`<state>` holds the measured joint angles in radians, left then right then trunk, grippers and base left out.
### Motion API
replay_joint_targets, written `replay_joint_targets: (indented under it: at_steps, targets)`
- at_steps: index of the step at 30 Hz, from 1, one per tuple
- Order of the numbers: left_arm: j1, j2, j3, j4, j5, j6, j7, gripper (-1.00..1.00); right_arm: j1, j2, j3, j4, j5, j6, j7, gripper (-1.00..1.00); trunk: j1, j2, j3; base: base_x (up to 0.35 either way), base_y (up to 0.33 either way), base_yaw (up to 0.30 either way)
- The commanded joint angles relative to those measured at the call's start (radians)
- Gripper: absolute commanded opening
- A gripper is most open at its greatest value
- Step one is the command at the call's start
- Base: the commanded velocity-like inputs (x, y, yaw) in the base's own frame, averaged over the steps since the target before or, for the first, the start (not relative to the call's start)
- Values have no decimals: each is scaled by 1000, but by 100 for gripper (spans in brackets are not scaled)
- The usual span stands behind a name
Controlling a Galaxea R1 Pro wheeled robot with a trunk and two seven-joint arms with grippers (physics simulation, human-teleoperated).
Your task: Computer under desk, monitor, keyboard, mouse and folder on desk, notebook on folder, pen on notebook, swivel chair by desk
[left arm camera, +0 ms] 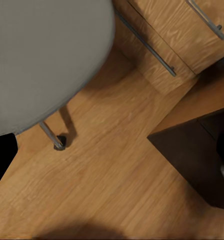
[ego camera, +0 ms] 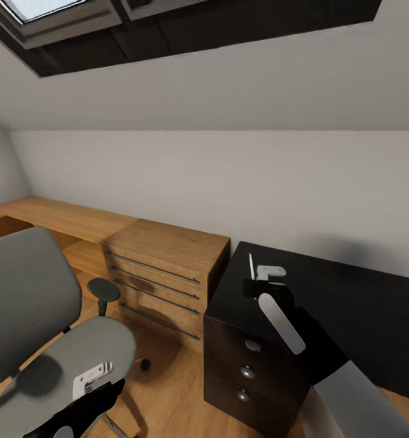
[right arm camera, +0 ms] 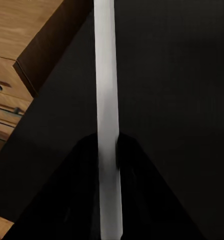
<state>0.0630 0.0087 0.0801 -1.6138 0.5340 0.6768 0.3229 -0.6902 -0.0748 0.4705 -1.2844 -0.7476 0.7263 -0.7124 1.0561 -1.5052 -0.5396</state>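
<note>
Right wrist view: my right gripper [right arm camera: 108, 160] is clamped on the pen [right arm camera: 106, 75], a thin white stick pinched between the dark fingers and pointing out over the glossy black desk [right arm camera: 182, 100]. Head view puts that gripper [ego camera: 259, 287] over the desk's near end, above the dark drawers [ego camera: 248, 365], pen tip raised. I judge it is held clear of the top because no folder or notebook shows there to take it. Desk top around the gripper looks bare. Left gripper [ego camera: 89, 389] hangs over the grey chair [ego camera: 76, 359] seat; I cannot tell whether it is open or closed. Oak cabinet [ego camera: 162, 274] stands between chair and desk
</note>
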Motion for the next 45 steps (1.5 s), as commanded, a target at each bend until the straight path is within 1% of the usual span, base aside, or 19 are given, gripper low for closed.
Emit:
replay_joint_targets:
  at_steps: [1, 3, 12, 19, 24, 26, 29, 31, 32, 35, 36, 37, 39, 40, 43, 44, 45]
  targets:
    - [0, 0, 0, -2, 11, 3, 8, 100, 0, -1, 2, -6, -11, -2, -13, -100, -5, 7, 2, -328, 0, 0]
    - [0, 0, 0, -2, 11, 3, 8, 100, 1, -1, 2, -10, -11, -2, -14, -100, -12, 21, 9, -320, 0, 0]
    - [0, 1, 0, -1, 14, 3, 8, 100, 4, -1, 2, -31, -12, -5, -16, -100, -47, 84, 37, -28, 0, 0]
    - [0, 1, 0, 13, 13, 3, 8, 100, 4, -3, -4, -35, -14, -7, -16, -100, -74, 133, 60, 0, 0, -267]
    - [0, 1, 0, 57, 14, 2, 8, 100, 5, -3, -5, -36, -18, -8, -16, -100, -93, 168, 76, 0, 0, -295]
    - [0, 1, 0, 97, 13, 0, 7, 100, 5, -3, -5, -38, -19, -8, -16, -100, -100, 182, 83, 0, 0, -298]
    - [0, 2, 1, 210, 8, -4, 4, 100, 5, -3, -6, -62, -19, -8, -16, -100, -112, 203, 91, 0, 0, -268]
    - [0, 3, 1, 240, 6, -7, 4, 100, 5, -3, -5, -72, -20, -8, -17, -100, -120, 217, 96, 0, 0, -208]
    - [0, 4, 1, 297, 5, -24, 3, 100, 7, -3, -5, -90, -20, -7, -19, -100, -123, 224, 98, 0, 0, -155]
    - [0, 5, 1, 336, 4, -49, 2, 100, 9, -2, -4, -97, -21, -7, -23, -100, -135, 245, 105, 0, 0, -142]
    - [0, 5, 0, 358, 4, -69, 2, 100, 10, -2, -4, -100, -21, -7, -26, -100, -139, 252, 107, 0, 0, -116]
    - [0, 5, -21, 449, 4, -119, 2, 100, 12, -4, -8, -106, -20, -7, -31, -100, -143, 259, 110, 0, 0, -168]
    - [0, 5, -32, 458, 3, -121, 2, 100, 12, -4, -15, -106, -21, -7, -31, -100, -146, 266, 113, 0, 0, -200]
    - [0, 6, -52, 481, 3, -125, 2, 100, 18, -5, -53, -106, -20, -7, -31, -100, -146, 266, 113, 0, 0, -272]
    - [0, 6, -58, 518, 3, -163, 2, 100, 28, -5, -107, -104, -20, -7, -32, -100, -146, 266, 115, 0, 0, -277]
    - [0, 7, -60, 546, 3, -213, 2, 100, 32, -5, -158, -102, -21, -6, -32, -100, -146, 266, 116, 0, 0, -276]
    - [0, 7, -61, 554, 3, -232, 2, 100, 33, -5, -175, -101, -21, -5, -33, -100, -146, 266, 116, 0, 0, -275]
